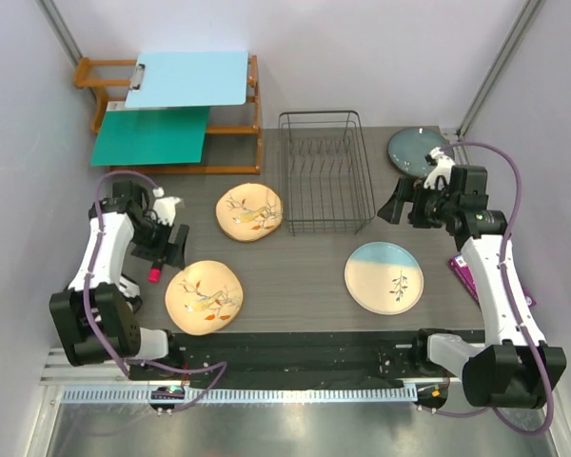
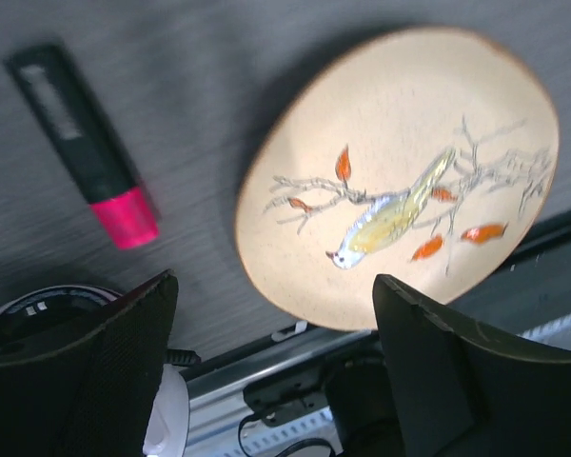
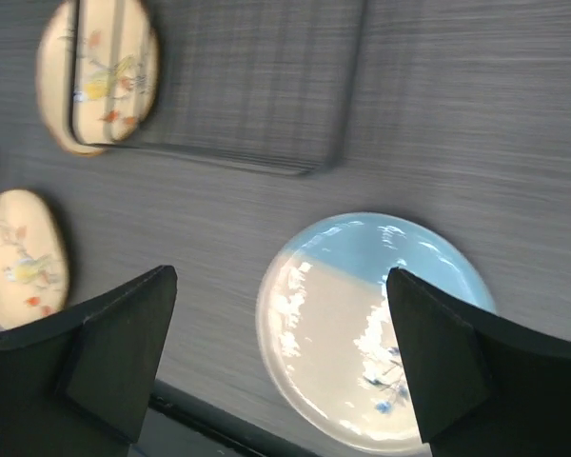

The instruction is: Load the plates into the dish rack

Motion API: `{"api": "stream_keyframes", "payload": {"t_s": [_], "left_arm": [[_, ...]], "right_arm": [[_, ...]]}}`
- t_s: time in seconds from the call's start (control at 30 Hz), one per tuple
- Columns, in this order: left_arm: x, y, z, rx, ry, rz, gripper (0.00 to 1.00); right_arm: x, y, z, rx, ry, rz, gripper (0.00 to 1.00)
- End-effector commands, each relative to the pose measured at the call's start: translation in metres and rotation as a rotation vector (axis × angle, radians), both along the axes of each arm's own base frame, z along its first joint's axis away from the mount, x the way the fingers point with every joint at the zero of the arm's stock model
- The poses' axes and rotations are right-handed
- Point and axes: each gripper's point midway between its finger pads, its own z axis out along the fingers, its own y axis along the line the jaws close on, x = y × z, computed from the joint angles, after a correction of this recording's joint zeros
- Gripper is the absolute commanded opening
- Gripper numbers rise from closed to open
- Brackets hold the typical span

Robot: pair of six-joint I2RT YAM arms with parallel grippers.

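Observation:
The black wire dish rack (image 1: 325, 171) stands empty at the back middle of the table; it also shows blurred in the right wrist view (image 3: 219, 86). Two tan-orange plates lie flat: one (image 1: 249, 211) left of the rack, one (image 1: 204, 296) near the front left, also in the left wrist view (image 2: 400, 171). The cream plate with the blue band (image 1: 383, 277) lies front right and shows in the right wrist view (image 3: 381, 328). The dark teal plate (image 1: 419, 150) lies back right. My left gripper (image 1: 171, 246) is open and empty above the table left of the front tan plate. My right gripper (image 1: 397, 203) is open and empty, raised right of the rack.
A pink-capped black marker (image 1: 156, 270) lies by the left gripper, also in the left wrist view (image 2: 86, 148). An orange wooden rack with clipboards (image 1: 171, 109) stands back left. A purple packet (image 1: 462, 276) lies at the right edge.

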Motion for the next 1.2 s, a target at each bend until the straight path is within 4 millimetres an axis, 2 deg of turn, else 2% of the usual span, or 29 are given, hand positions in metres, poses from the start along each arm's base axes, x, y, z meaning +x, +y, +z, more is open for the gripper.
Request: {"api": "stream_keyframes", "payload": {"t_s": [0.0,0.03,0.07,0.1,0.17,0.2,0.27,0.3,0.4,0.57,0.6,0.63,0.73,0.8,0.83,0.87,0.93,0.97,1.0,1.07,1.1,1.17], "left_arm": [[-0.047,-0.004,-0.024,-0.044,0.154,-0.18,0.83],[-0.049,-0.002,-0.029,-0.035,0.159,-0.212,0.83],[-0.051,-0.001,-0.032,-0.03,0.168,-0.227,0.82],[-0.054,0.001,-0.041,-0.027,0.19,-0.235,0.82],[-0.055,0.008,-0.049,-0.006,0.209,-0.25,0.8],[-0.057,0.011,-0.056,-0.013,0.236,-0.242,0.77],[-0.058,0.014,-0.063,-0.02,0.263,-0.234,0.76],[-0.057,0.018,-0.068,-0.029,0.274,-0.213,0.76],[-0.049,0.023,-0.074,-0.044,0.273,-0.174,0.76],[-0.038,0.029,-0.089,-0.035,0.256,-0.164,0.75],[-0.039,0.028,-0.092,-0.044,0.261,-0.179,0.73],[-0.041,0.025,-0.097,-0.069,0.283,-0.198,0.7],[-0.049,0.007,-0.097,-0.206,0.325,-0.281,0.53],[-0.053,-0.003,-0.091,-0.292,0.333,-0.306,0.49],[-0.051,-0.005,-0.092,-0.303,0.328,-0.303,0.47],[-0.049,-0.007,-0.094,-0.319,0.33,-0.294,0.41],[-0.04,-0.014,-0.089,-0.367,0.318,-0.277,0.34],[-0.037,-0.016,-0.092,-0.394,0.338,-0.259,0.28],[-0.026,-0.015,-0.087,-0.404,0.331,-0.249,0.25],[-0.018,-0.021,-0.086,-0.456,0.348,-0.238,0.16],[-0.011,-0.021,-0.087,-0.475,0.367,-0.236,0.13],[-0.004,-0.029,-0.087,-0.502,0.385,-0.231,0.1]], "right_arm": [[-0.02,0.089,0.01,0.295,0.007,0.276,0.97],[-0.027,0.102,-0.001,0.325,0.044,0.311,0.96],[-0.031,0.123,0.0,0.345,0.019,0.38,0.96],[-0.039,0.13,-0.013,0.373,0.059,0.382,0.95],[-0.051,0.155,-0.015,0.407,0.038,0.47,0.94],[-0.06,0.162,-0.025,0.429,0.077,0.472,0.93],[-0.063,0.17,-0.028,0.44,0.07,0.49,0.91],[-0.068,0.172,-0.037,0.437,0.09,0.496,0.9],[-0.07,0.173,-0.054,0.437,0.113,0.477,0.9],[-0.069,0.173,-0.064,0.452,0.102,0.438,0.9],[-0.073,0.171,-0.072,0.45,0.124,0.43,0.9],[-0.069,0.173,-0.071,0.459,0.101,0.431,0.9],[-0.076,0.177,-0.082,0.482,0.125,0.43,0.9],[-0.083,0.182,-0.093,0.501,0.159,0.429,0.9],[-0.082,0.19,-0.089,0.517,0.119,0.454,0.9],[-0.093,0.202,-0.097,0.518,0.142,0.494,0.9],[-0.099,0.216,-0.102,0.509,0.136,0.53,0.9],[-0.107,0.225,-0.112,0.495,0.17,0.561,0.9],[-0.105,0.23,-0.11,0.494,0.168,0.572,0.9],[-0.103,0.235,-0.114,0.498,0.185,0.568,0.9],[-0.101,0.236,-0.122,0.496,0.21,0.555,0.9],[-0.097,0.238,-0.124,0.511,0.202,0.545,0.9]]}}
